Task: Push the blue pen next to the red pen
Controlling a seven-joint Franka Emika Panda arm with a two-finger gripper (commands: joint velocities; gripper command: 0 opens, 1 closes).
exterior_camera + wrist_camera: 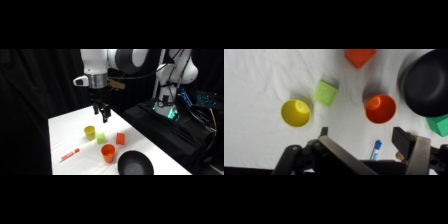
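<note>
We see our pincer [361, 142], fingers apart, poised above the white counter [254, 100] over the blue pen [376, 149], a light, stiff, roll-prone stick best nudged broadside toward the far-left red pen [70, 155].

Side view: arm's upper links run off the top edge. Black bowl [135, 165] is cut by the bottom edge, only its upper part shows. Blue pen isn't visible in this view; cannot tell whether it sits behind the gripper [104, 116]. Red pen [70, 155] is too small to make out which end is the cap. Wrist view: blue pen [376, 149] shows only its tip, the rest hidden behind the linkage at the bottom. Red block [360, 56] is clipped by the top edge, black bowl by the right edge. A green thing [440, 125] at the right edge is mostly cut off, shape unclear.
</note>
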